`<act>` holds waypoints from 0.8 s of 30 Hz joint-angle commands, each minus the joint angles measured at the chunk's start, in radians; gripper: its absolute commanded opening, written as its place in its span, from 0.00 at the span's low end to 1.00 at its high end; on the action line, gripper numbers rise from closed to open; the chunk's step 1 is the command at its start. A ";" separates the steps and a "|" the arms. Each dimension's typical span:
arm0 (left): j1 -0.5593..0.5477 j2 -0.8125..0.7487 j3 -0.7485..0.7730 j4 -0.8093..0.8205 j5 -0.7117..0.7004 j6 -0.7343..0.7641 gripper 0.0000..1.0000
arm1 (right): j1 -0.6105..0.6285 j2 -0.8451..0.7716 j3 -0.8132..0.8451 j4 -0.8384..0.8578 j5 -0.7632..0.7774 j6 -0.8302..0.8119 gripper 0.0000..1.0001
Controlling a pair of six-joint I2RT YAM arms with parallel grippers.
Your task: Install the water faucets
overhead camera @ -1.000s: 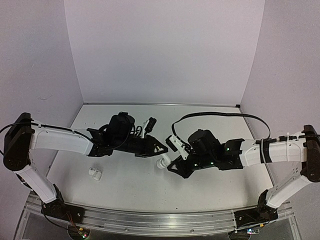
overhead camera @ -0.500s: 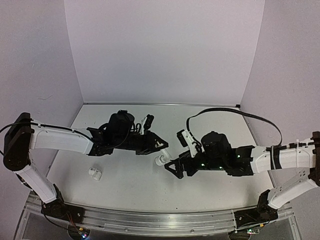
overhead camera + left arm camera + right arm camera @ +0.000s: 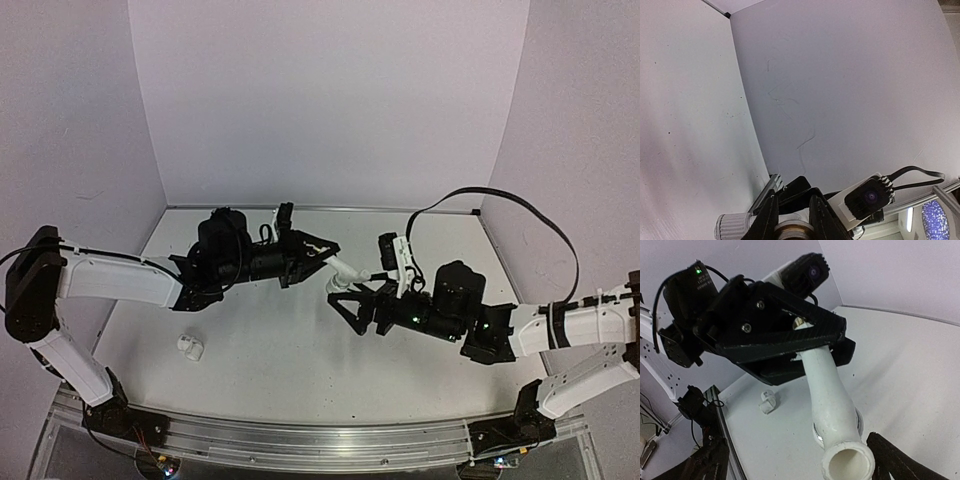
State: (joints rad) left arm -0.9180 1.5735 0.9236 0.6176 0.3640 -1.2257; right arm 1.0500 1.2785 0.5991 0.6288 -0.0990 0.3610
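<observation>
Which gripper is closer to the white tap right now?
Left. The left gripper is shut on the tap; the right gripper is open just at its free end, not gripping.

The white plastic tap [image 3: 347, 268] hung clear of the surface [image 3: 270, 350], gripped at one end between the closed fingers of the left hand [image 3: 326, 254], its free end pointing right. Its curved body ended in an open round mouth with a silvery band just behind it, and a ribbed round knob sat beside the fingers. The small white elbow fitting [image 3: 190, 346] lay alone on the surface, well apart, towards the left
</observation>
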 commanded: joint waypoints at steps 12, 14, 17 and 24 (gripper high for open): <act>0.007 -0.027 -0.032 0.229 0.018 -0.125 0.00 | 0.003 0.093 0.062 0.270 0.059 -0.041 0.49; 0.006 -0.024 -0.031 0.235 0.026 -0.132 0.00 | 0.003 0.110 0.079 0.276 0.050 -0.048 0.45; 0.005 -0.022 -0.031 0.244 0.033 -0.137 0.00 | 0.003 0.131 0.098 0.281 0.057 -0.058 0.37; 0.005 -0.015 -0.030 0.269 0.051 -0.146 0.00 | 0.002 0.166 0.112 0.309 0.097 -0.076 0.32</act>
State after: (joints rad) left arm -0.9070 1.5734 0.8761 0.7862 0.3824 -1.3547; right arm 1.0435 1.4192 0.6560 0.8589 -0.0100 0.2979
